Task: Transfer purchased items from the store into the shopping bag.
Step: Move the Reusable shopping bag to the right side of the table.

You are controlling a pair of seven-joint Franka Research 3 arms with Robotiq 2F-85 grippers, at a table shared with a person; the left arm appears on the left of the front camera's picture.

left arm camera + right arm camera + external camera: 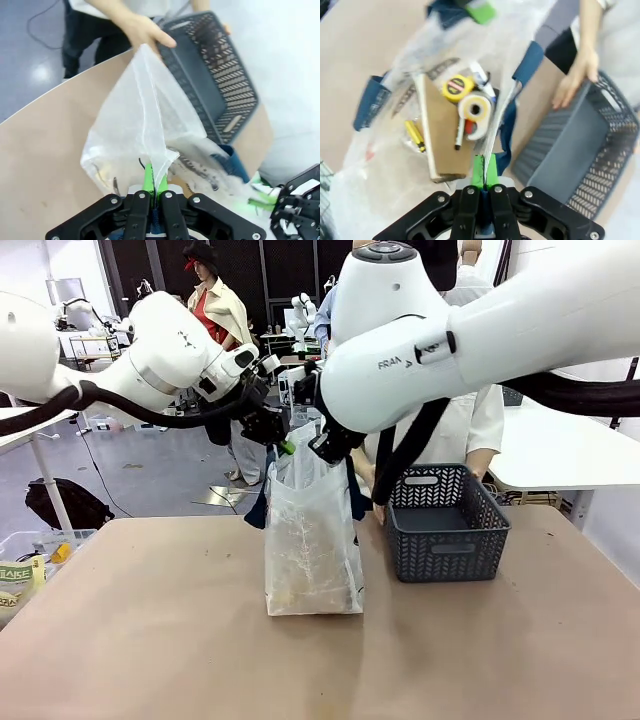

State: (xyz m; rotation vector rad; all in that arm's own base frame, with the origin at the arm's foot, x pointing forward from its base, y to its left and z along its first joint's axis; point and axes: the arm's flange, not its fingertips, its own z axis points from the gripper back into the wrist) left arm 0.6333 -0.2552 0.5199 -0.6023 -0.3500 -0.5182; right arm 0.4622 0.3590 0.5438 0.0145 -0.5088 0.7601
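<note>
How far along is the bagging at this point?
Mostly done: a tape measure, tape roll and marker lie inside the shopping bag, and the grey basket looks empty. In hand: left end effector and right end effector each pinch the bag's rim, holding it open. Left: apparently only releasing.

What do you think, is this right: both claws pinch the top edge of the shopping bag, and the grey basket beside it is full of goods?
Not quite. The grey basket is empty, as the right wrist view shows. The rest holds: the left claw and the right claw each pinch the top edge of the shopping bag.
</note>
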